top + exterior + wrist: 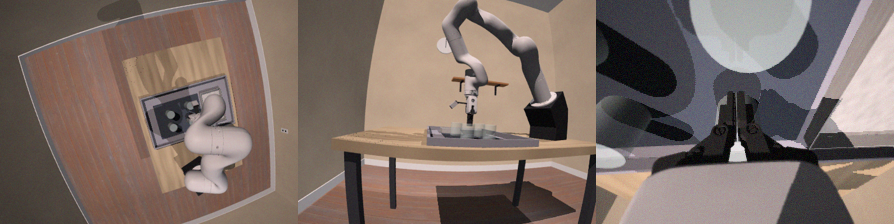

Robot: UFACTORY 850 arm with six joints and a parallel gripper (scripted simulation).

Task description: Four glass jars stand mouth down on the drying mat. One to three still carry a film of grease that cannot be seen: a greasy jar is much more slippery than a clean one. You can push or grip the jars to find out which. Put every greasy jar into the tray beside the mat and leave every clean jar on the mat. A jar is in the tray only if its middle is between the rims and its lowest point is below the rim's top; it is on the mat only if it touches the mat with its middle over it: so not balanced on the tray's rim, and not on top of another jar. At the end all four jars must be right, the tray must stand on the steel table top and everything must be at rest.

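Observation:
Four clear glass jars stand mouth down on the dark mat. From above I see one jar at the mat's left, one below it, one near the tray, and a fourth mostly hidden under my arm. From the side they stand in a row. My gripper is shut on nothing and hangs low among the jars. In the wrist view its fingertips stand right before a small grey jar shape; I cannot tell if they touch. A large jar fills the top.
The pale tray lies right of the mat, partly covered by my arm, and shows in the wrist view. Mat and tray sit on a rimmed steel top on a wooden table. My black base stands at the right.

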